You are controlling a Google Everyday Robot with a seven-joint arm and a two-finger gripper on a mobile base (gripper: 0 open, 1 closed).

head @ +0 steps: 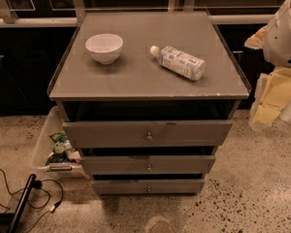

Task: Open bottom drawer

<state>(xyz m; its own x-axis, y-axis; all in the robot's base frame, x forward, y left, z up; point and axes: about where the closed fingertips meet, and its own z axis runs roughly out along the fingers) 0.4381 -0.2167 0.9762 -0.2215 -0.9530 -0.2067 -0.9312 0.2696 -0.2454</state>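
- Far left, floor: you've got a black bar [20, 204] lying at an angle, with thin cables [44, 190] looped beside it.
- Just left of the cabinet: a clear plastic bin [40, 144] sits on the floor against the cabinet's side, with green-ish packets [59, 146] inside.
- Cabinet top [136, 79]: a white bowl [104, 47] stands upright on the left half.
- Three grey drawers are stacked under the top. The top drawer [111, 132] has the tallest front and the middle drawer [116, 165] sits below it.
- The bottom drawer [121, 186] is the lowest, just above the speckled floor [252, 188], with a slim front and a small round knob [148, 189] at its centre.
- A dark gap shows above each drawer front. The bottom drawer looks closed or nearly so, though from this high angle you can't rule out it sitting slightly ajar.
- Cabinet top, right half: a plastic bottle [179, 62] lies on its side with a white cap pointing toward the bowl. It is well apart from the bowl.
- Right edge: the gripper [274, 96] shows as pale yellow parts hanging under a white arm housing [286, 30]. It is beside the cabinet's right side, well above the cabinet top.
- The gripper is not touching the cabinet and is well apart from the bottom drawer's knob.
- Gripper state: I can't tell how far open it is or whether it holds anything, as it's cut off by the frame edge.
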